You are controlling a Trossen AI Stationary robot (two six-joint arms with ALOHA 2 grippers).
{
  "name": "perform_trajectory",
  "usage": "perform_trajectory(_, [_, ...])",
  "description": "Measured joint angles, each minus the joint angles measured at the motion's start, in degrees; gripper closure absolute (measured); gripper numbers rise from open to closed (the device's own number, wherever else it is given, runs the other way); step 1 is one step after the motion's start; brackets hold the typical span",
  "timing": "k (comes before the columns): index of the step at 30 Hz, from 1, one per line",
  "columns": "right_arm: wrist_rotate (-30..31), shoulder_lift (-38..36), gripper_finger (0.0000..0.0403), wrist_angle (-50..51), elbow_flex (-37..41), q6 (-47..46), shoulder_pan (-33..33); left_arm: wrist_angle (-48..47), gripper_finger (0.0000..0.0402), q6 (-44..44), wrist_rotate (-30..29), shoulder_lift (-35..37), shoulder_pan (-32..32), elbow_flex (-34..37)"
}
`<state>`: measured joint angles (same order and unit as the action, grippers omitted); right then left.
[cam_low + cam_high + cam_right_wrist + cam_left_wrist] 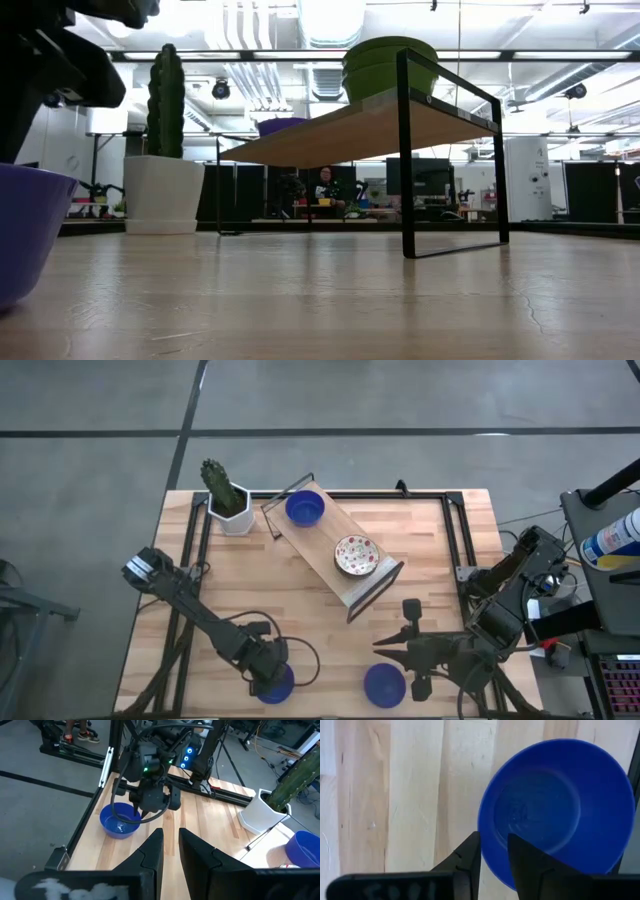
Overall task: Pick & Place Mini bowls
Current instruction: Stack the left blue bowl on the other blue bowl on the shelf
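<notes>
Table (300, 590) first: a slanted wooden shelf (322, 520) stands at its far middle, carrying one blue bowl (304, 509) at the far-left end and a speckled bowl (356, 555) toward the near-right end. Two more blue bowls sit at the near edge, one left (277, 686) and one right of centre (384, 684).

Your left gripper (268, 672) is directly over the near-left bowl; in its wrist view the rim (490, 827) runs between the part-open fingers (470, 855), one inside and one outside. Whether they actually pinch it, you probably can't judge from here.

Your right gripper (388, 652) hovers just beyond the near-right bowl, fingers narrowly apart, empty.
</notes>
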<state>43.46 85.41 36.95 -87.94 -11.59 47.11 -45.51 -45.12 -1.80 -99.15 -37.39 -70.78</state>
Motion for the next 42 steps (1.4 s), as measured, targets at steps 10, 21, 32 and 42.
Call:
perform_trajectory(10, [0.0,0.0,0.0346,0.0,0.1,0.0,0.0,0.6,0.0312,0.5,-3.0,-0.2,0.9,1.3])
perform_trajectory(21, [0.0,0.0,0.0346,0.0,0.7,-0.2,0.0,6.6,0.0313,2.4,0.5,-0.7,1.1,5.5])
perform_trajectory(32, [0.0,0.0,0.0346,0.0,0.8,-0.5,0.0,6.5,0.0396,9.8,1.2,-0.7,2.7,5.2])
perform_trajectory(42, [-0.7,0.0,0.0346,0.0,0.8,-0.2,0.1,-1.9,0.0400,12.3,-0.3,4.9,5.2,1.0])
